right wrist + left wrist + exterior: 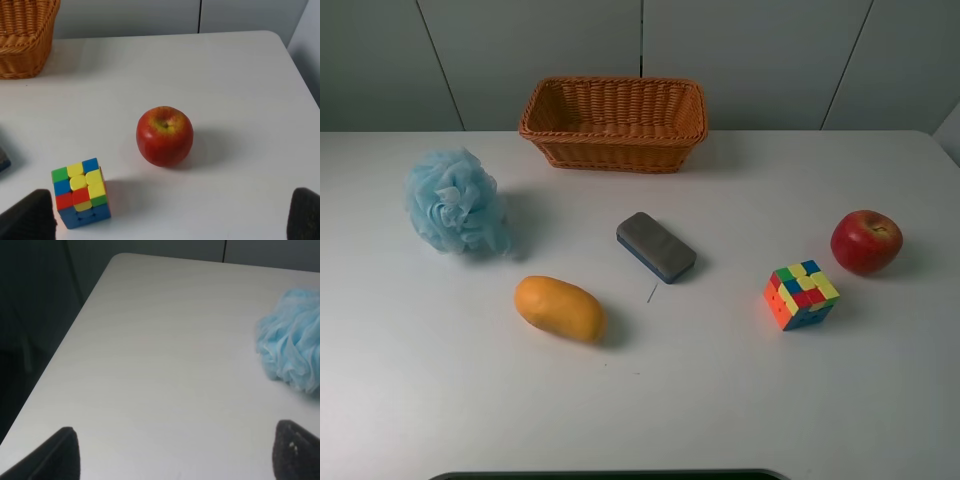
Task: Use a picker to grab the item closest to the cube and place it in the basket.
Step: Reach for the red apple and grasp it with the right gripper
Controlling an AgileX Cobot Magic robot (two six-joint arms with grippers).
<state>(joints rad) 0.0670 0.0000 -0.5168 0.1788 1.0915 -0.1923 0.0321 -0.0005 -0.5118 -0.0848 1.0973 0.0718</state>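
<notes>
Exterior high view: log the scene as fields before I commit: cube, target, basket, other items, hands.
cube: colourful, right side of the view
target: apple, nearest the cube, not touching it
basket: rear centre, nothing visible inside
others: eraser, mango, pouf
left hand: open, holding nothing
right hand: open, apple and cube ahead of it
</notes>
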